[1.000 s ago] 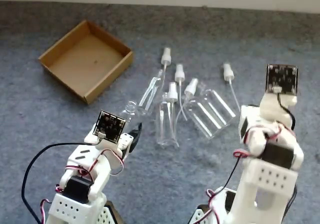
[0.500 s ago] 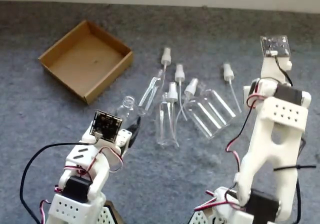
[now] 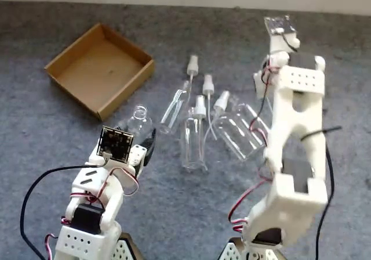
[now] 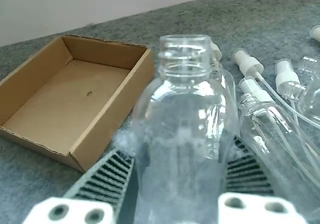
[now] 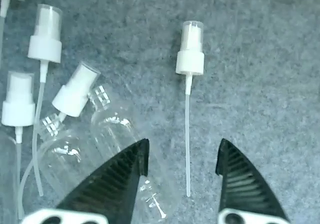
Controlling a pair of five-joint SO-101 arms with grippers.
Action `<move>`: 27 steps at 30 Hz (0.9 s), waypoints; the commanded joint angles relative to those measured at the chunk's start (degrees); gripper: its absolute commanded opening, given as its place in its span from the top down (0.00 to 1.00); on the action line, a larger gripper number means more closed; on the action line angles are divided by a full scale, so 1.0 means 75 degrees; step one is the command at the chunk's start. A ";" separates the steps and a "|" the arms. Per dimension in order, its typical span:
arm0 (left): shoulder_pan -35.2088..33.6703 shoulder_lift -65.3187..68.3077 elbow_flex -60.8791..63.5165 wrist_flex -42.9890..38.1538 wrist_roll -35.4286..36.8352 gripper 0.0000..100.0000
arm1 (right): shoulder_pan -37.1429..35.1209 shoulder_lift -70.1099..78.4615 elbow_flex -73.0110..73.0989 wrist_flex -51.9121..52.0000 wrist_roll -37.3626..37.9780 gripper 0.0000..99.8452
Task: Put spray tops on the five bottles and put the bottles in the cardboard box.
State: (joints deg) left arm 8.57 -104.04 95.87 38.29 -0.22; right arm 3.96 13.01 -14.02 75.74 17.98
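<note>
My left gripper (image 4: 175, 184) is shut on a clear bottle (image 4: 184, 129), held upright with its neck open and no top; from above the bottle (image 3: 138, 118) sits just right of the cardboard box (image 3: 125, 94). My right gripper (image 5: 183, 145) is open and hangs above the thin tube of a loose white spray top (image 5: 191, 50), one finger on each side of it and not touching it. In the high view the right arm (image 3: 293, 91) stretches far over that spot.
Four clear bottles (image 3: 193, 139) lie in the middle of the grey carpet, with several white spray tops (image 3: 207, 86) around their necks. The open box (image 4: 75, 96) stands at the far left. Bare carpet lies in front of both arms.
The right arm has swung forward and out over the loose spray top. The left gripper has raised its bottle and carried it a little toward the box.
</note>
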 commanded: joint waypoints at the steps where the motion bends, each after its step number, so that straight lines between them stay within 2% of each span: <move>1: -0.0100 -0.0088 0.0170 -0.0164 0.0035 0.93 | -0.0287 0.1518 -0.3100 0.1037 -0.0176 0.79; 6: -0.0100 -0.0088 0.0170 -0.0164 0.0035 0.93 | -0.0334 0.3558 -0.6089 0.1893 -0.0176 0.79; 12: -0.0100 -0.0088 0.0170 -0.0164 0.0035 0.93 | -0.0287 0.5597 -0.8434 0.2081 -0.0141 0.79; 27: -0.0100 -0.0076 0.0170 -0.0152 0.0035 0.93 | 0.0135 0.7379 -0.8891 0.1389 -0.0129 0.79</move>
State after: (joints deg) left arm 8.57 -104.04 95.87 38.29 -0.22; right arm 4.13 68.92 -77.05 87.87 17.36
